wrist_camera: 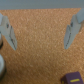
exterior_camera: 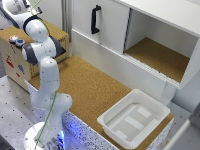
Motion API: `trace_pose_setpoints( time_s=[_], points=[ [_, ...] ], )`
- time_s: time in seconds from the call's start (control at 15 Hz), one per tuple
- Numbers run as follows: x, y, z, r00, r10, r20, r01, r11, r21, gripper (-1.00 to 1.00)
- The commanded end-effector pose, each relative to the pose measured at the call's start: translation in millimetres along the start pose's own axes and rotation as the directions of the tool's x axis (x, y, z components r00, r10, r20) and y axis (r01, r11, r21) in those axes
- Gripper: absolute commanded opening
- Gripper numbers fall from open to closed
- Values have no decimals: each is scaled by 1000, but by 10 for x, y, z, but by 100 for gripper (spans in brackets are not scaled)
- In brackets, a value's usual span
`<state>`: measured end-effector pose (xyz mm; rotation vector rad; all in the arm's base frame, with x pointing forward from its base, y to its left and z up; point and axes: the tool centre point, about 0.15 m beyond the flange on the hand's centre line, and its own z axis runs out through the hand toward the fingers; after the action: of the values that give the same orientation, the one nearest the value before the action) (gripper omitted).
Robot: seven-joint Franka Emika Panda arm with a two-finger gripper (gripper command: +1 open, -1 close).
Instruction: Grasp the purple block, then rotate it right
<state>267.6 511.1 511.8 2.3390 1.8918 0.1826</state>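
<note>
In the wrist view my gripper (wrist_camera: 41,46) is open and empty, with its two grey fingers (wrist_camera: 10,34) spread wide above the cork surface (wrist_camera: 42,65). A corner of the purple block (wrist_camera: 75,79) shows at the edge of that view, beyond one fingertip and apart from both fingers. In the exterior view the white arm (exterior_camera: 46,75) stands at the left. Neither the fingers nor the purple block shows there.
A white tray (exterior_camera: 134,119) sits on the cork table (exterior_camera: 90,87) towards the exterior view's right. Behind it stands a white cabinet with a black handle (exterior_camera: 95,19) and an open compartment (exterior_camera: 160,55). A cardboard box (exterior_camera: 15,60) stands behind the arm. A pale object (wrist_camera: 2,64) shows at the wrist view's edge.
</note>
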Motion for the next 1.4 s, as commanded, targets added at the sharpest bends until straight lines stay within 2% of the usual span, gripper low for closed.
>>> trace_pose_setpoints(
  time_s=[0.0,0.27,0.47,0.73,0.8,0.93,1.13,1.33],
  points=[
    [-585,395,555,967,-117,-226,135,989,65,100],
    [-704,513,792,945,-154,-288,179,982,63,100],
    [-718,578,1021,944,-177,-277,203,977,66,100],
    [-741,558,1057,941,-199,-272,226,972,69,100],
    [-716,527,1035,941,-216,-259,236,971,45,-100],
    [-676,486,973,938,-242,-249,253,967,14,-100],
    [-610,424,933,943,-271,-191,275,962,-8,-100],
    [-568,398,953,947,-256,-193,263,965,12,-100]
  ],
)
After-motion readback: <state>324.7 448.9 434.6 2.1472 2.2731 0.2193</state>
